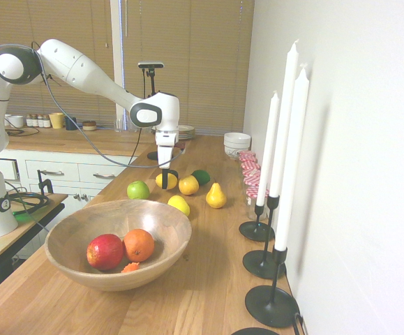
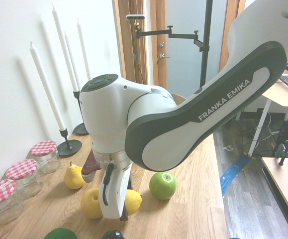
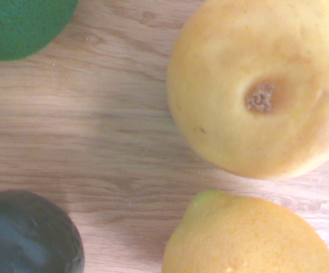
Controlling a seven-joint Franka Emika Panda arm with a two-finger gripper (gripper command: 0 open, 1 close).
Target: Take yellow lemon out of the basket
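Note:
The yellow lemon (image 1: 169,181) lies on the wooden counter, outside the basket (image 1: 165,222), among other loose fruit. My gripper (image 1: 164,177) hangs straight down right at the lemon, one dark finger crossing its front. From the opposite side the lemon (image 2: 133,199) peeks out just behind the gripper (image 2: 122,214). The wrist view shows the lemon (image 3: 249,239) close up beside the round yellow-orange fruit (image 3: 255,91). The basket holds a red apple (image 1: 105,251) and an orange (image 1: 139,244).
Around the lemon lie a green apple (image 1: 138,189), the round yellow-orange fruit (image 1: 188,185), a green avocado (image 1: 201,176), a pear (image 1: 215,196) and a smaller pale lemon (image 1: 178,204). Candlesticks (image 1: 264,262) and checked-lid jars (image 1: 252,180) line the wall.

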